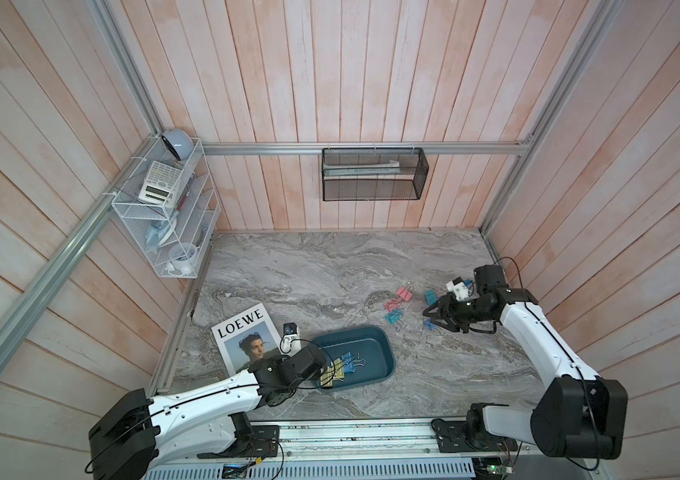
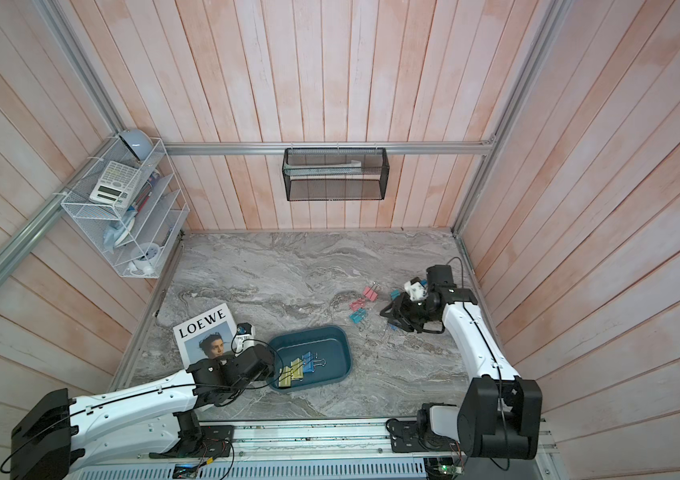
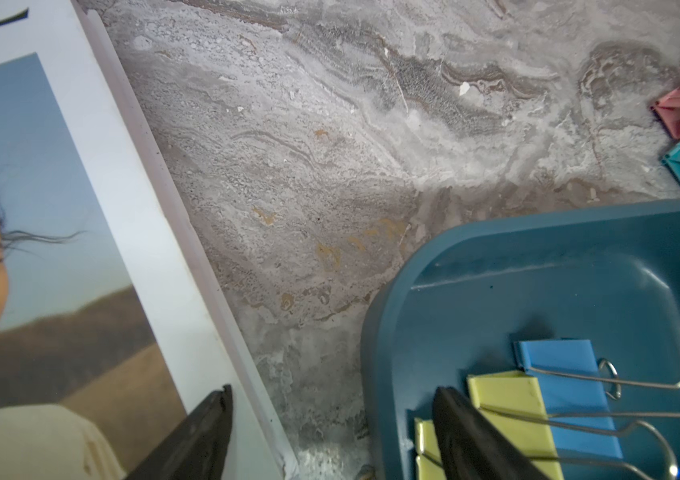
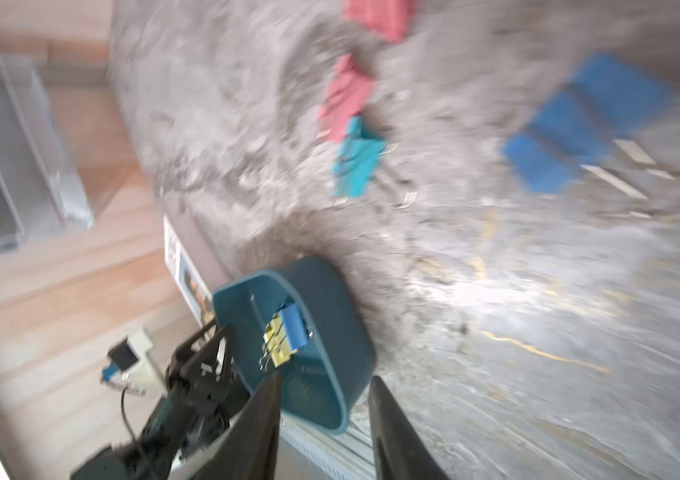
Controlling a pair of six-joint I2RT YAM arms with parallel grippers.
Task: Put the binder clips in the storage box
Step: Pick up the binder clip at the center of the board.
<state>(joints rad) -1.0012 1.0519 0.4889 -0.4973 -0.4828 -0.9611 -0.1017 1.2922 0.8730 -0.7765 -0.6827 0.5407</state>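
Left tool (image 3: 334, 388): fingers apart, nothing gripped. One finger over the margin of the magazine (image 3: 80, 249), the other over the interior of the storage box (image 3: 475, 266), just beside the yellow clips (image 3: 508, 399).

Storage box: on the tabletop (image 1: 330, 270), near the arm-base edge, left of centre. Magazine beside it toward the left edge, a strip of bare tabletop between them. Contents: two overlapping yellow clips and one blue clip (image 3: 567, 374) touching them, wire handles lying flat.

Right tool (image 4: 325, 376): fingers apart, nothing between them; wrist view blurred. Position: near the right edge, just beside a loose blue clip (image 1: 427, 324).

Outside the storage box, toward the right edge: two teal clips (image 1: 392, 318), two pink clips (image 1: 404, 294) and the loose blue clip, all on bare tabletop, apart from the box.
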